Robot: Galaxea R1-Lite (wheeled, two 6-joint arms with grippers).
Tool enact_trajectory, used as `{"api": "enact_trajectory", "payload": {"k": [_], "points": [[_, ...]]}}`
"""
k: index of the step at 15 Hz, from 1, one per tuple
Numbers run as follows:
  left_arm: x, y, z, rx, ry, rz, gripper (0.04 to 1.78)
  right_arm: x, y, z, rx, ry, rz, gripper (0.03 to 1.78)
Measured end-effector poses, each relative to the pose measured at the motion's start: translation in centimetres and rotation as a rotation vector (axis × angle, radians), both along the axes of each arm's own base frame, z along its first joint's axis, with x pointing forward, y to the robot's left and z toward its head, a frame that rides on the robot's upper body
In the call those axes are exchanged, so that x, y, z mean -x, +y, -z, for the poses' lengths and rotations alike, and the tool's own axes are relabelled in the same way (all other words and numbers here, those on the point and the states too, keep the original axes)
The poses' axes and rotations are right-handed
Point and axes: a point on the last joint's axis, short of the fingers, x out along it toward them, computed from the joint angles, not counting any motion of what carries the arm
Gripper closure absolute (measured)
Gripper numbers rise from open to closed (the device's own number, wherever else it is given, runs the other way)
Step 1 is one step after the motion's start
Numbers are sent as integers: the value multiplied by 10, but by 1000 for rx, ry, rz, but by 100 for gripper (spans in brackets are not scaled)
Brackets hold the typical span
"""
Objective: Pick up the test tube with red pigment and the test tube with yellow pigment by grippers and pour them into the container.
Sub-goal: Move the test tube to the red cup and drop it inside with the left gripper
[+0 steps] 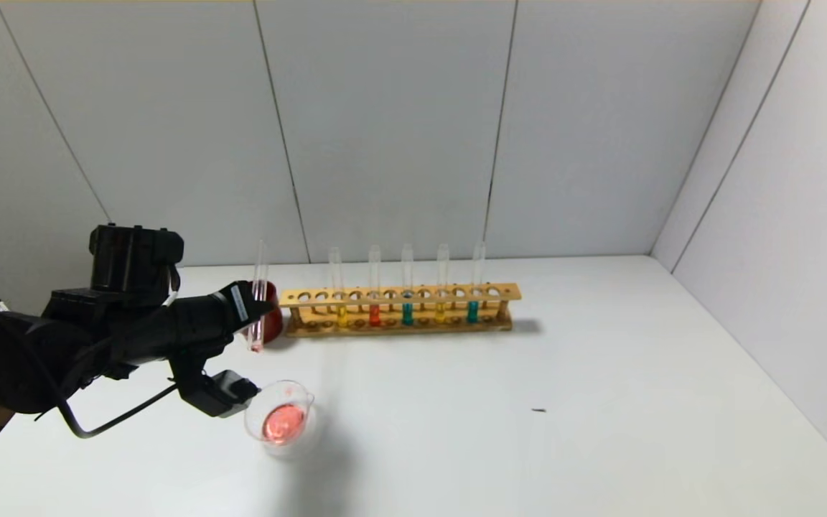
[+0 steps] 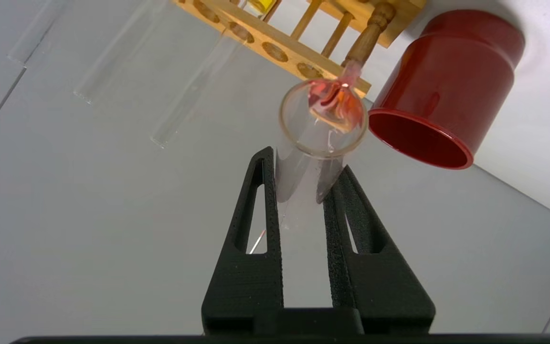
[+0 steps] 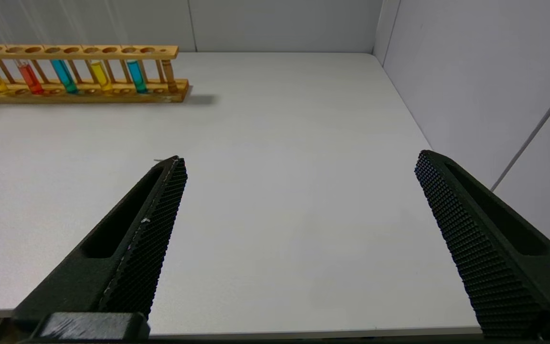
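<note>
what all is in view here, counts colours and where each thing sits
held tube: 1, clear with a red trace at its bottom, upright in the left gripper, in front of the red cup
container: 1, clear glass with red liquid, on the table near the left gripper
rack: 1, wooden, toward the back of the table
rack tubes: 5, yellow, red, teal, yellow, teal, standing in the rack
red cup: 1, dark red, at the rack's left end
table: 1, white
left gripper: 1, black, shut on the held tube
right gripper: 1, black, open, over bare table, seen only in its wrist view
</note>
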Motion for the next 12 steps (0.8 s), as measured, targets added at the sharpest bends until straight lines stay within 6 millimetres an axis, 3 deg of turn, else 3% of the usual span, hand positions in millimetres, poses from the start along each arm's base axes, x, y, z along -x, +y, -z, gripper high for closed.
{"api": "enact_trajectory", "payload": {"k": [6, 9, 12], "points": [[5, 1, -4, 91, 30, -51, 151, 0, 0, 0, 0, 0, 0, 6], [16, 3, -13, 321, 87, -177, 151, 0, 0, 0, 0, 0, 0, 6], [30, 7, -38, 673, 122, -391, 151, 0, 0, 0, 0, 0, 0, 6]]}}
